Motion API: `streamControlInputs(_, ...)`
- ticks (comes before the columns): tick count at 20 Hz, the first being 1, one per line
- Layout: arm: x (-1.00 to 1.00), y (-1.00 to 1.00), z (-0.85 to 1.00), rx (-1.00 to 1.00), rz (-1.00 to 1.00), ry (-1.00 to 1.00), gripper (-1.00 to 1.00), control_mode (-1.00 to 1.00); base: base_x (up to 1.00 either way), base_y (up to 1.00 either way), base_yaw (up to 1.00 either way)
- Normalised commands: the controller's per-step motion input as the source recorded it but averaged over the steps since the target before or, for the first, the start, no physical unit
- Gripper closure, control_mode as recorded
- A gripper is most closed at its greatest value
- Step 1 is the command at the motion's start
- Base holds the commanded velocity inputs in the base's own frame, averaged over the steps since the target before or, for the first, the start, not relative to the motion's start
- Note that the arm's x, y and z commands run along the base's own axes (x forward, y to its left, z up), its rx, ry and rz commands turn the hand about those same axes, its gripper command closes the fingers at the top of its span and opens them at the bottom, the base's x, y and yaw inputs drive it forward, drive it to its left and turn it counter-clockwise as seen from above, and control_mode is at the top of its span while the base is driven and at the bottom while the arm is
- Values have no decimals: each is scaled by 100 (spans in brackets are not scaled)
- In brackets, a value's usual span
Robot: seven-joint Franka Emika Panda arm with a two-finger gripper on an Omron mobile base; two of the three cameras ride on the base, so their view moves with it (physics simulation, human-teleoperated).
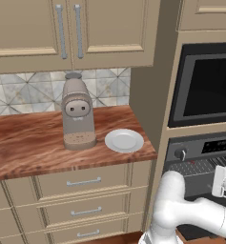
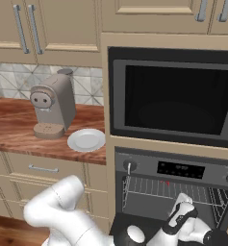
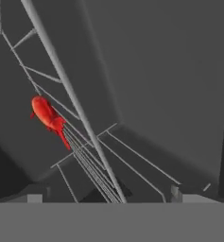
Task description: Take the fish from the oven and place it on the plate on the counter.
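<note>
With its jaws apart, the gripper [image 2: 182, 215] reaches into the oven [image 2: 175, 192], where the small fish [image 3: 48, 116] could slip through the wire rack [image 3: 92, 156] if nudged.

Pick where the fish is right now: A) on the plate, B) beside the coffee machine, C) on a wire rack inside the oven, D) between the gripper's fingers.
C: the hand view shows the fish lying on a wire rack inside the oven; the plate is bare.

Red-orange fish [image 3: 48, 116], white plate [image 1: 124, 140], reddish-brown wood-grain counter [image 1: 28, 143], seemingly dark grey oven [image 2: 173, 187] interior
</note>
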Motion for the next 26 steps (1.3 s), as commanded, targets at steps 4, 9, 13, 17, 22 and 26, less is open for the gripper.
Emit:
streamControlInputs(4,2,-38,-71,32,0,-1,-100,-100,0,0,0)
streamControlInputs(9,27,-20,-65,36,0,-2,-100,-100,0,0,0)
streamControlInputs(13,44,-10,-45,36,0,-11,-100,-100,0,0,0)
streamControlInputs(17,38,-4,-52,31,0,-13,-100,-100,0,0,0)
streamControlInputs(22,23,0,-79,23,0,-5,-100,-100,0,0,0)
streamControlInputs(26,0,-10,-98,24,0,-5,-100,-100,0,0,0)
